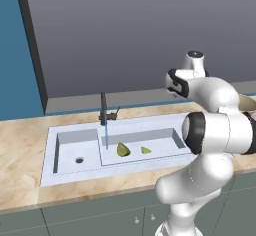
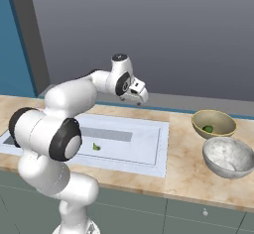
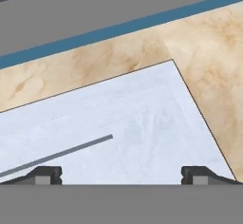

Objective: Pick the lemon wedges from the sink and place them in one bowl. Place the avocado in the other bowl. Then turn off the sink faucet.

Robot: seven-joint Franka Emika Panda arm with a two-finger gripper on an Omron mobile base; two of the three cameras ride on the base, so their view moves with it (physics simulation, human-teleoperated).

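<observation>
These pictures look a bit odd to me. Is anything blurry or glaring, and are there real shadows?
Left base view: flat, even light, no glare, the sink shaded only softly inside, edges slightly jagged. Right base view: the grey bowl has a gentle sheen and no sharp shadow. Hand view: the counter looks smeared and soft.

The arm (image 2: 59,124) is glossy white, built of rounded, bulbous segments joined by dark, nearly black bands at the joints. A short white cylinder with a dark round cap tops the wrist. The hand behind the gripper (image 2: 139,100) is a white block with a dark face. Two small dark fingertips (image 3: 47,174) are squared, each with a grey pad.
</observation>
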